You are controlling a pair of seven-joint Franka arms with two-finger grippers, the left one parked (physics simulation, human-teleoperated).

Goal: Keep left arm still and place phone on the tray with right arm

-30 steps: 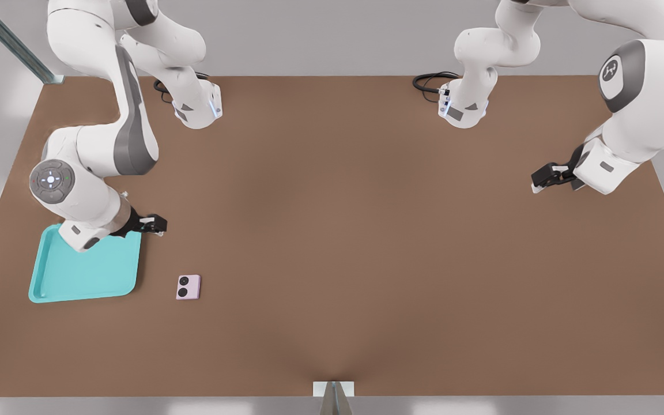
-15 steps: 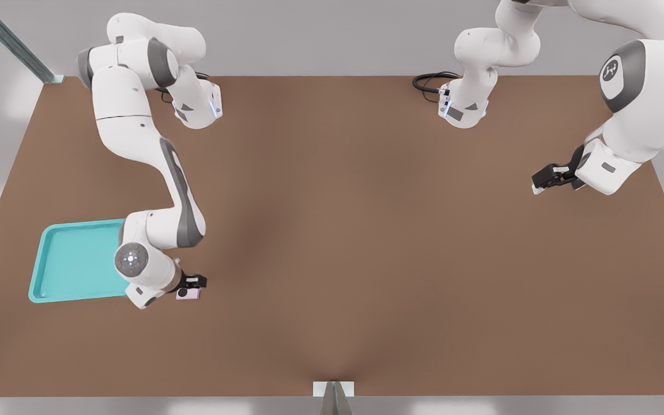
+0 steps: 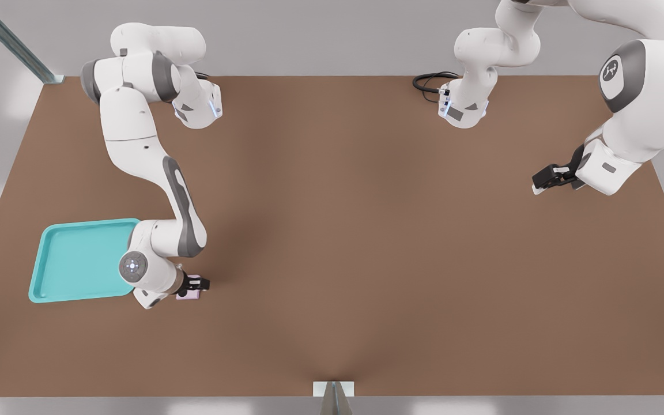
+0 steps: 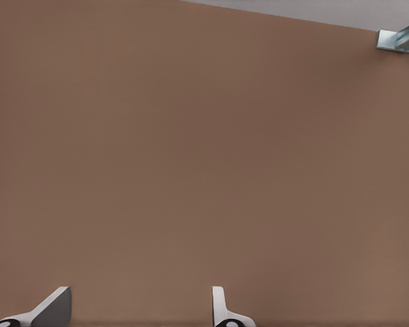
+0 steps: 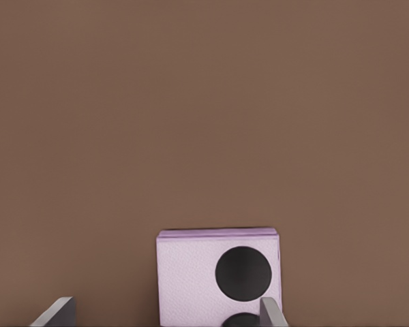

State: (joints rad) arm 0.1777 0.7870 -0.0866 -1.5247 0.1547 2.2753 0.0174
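Front view first: the small pale pink-lilac, nearly square flat phone (image 3: 192, 294) lies on the smooth matte brown table (image 3: 366, 230), just right of the glossy turquoise rounded-rectangle plastic tray (image 3: 72, 259). The right arm's black gripper (image 3: 196, 284) is right over it, lower than half a second ago. Wrist view: black round lenses up, grey fingertips (image 5: 273, 313) spread, phone's right edge under the right one, unpinched.

The right arm (image 3: 177, 202) reaches down over the brown table (image 3: 366, 230), its gripper (image 3: 198, 284) low over the phone (image 3: 189, 295), of which only a pink edge peeks out beneath it. The tray (image 3: 61, 242) lies just beside the gripper, behind the wrist, apart from the phone
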